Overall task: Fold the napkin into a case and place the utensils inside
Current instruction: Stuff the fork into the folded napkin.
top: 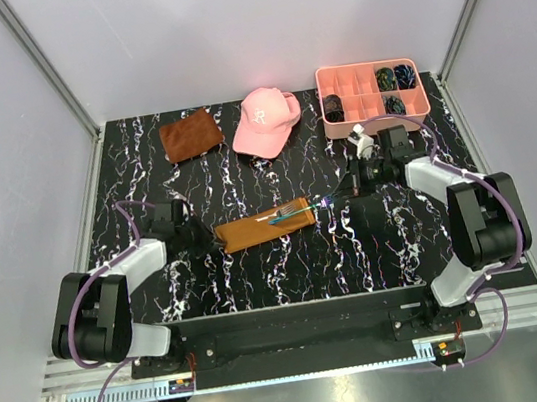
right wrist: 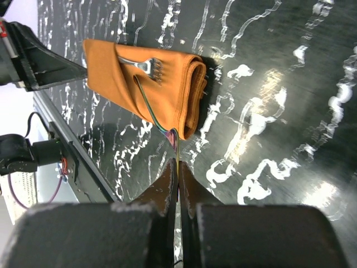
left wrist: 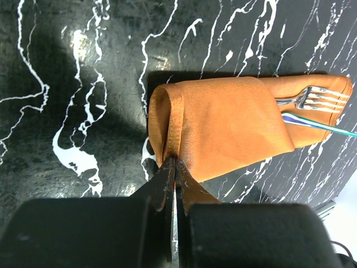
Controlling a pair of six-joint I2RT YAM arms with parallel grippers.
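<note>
One case [left wrist: 223, 128]; two utensils [left wrist: 312, 99] inside

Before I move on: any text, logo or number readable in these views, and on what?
"R": white emblem on the front of the pink cap, small, so only probably that letter.
None readable on the case, the utensils, the pink tray or the rust cloth.

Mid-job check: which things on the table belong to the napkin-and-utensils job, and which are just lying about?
In the job:
- napkin case
- fork, tucked in it
- thin utensil, its end in the shut right gripper
- left gripper, shut on the case's edge

Lying about:
- rust-brown cloth
- pink cap
- pink tray with small dark items
</note>
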